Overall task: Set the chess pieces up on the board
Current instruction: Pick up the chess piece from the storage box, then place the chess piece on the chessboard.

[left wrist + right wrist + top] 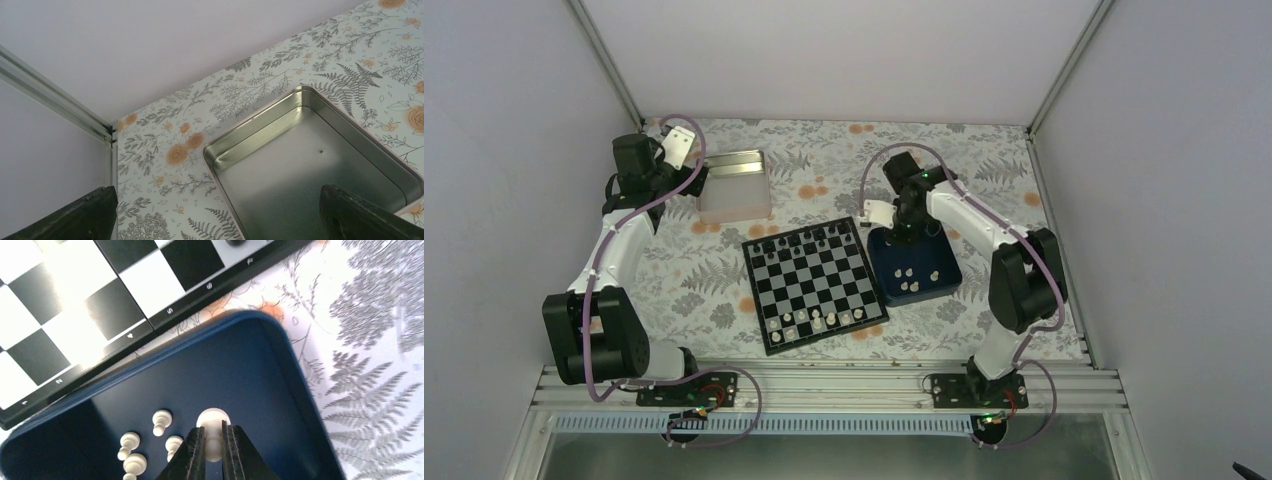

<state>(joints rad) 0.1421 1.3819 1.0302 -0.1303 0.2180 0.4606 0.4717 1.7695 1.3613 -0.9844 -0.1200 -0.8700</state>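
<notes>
White and tiny, one of the chess pieces point(213, 418) is up above the blue tray point(240, 355), squeezed tight in the right hand point(213, 430). It seems to be upright. The board point(75, 295) is just left of the tray. From above, the arm point(969, 215) hides this grip. The left hand point(220, 215), spread apart, hangs over the tin point(310, 150) by the table's point(165, 130) far left corner.

Left arm point(614, 255) and right arm point(974, 222) alike, white shells between chunky black joint housings, lilac cables point(686, 124) looping along each (a green light point(921, 178) glows upper right of centre), black base plates point(679, 392) at the lower frame, right gripper point(213, 430) with slim black fingers point(192, 460).
</notes>
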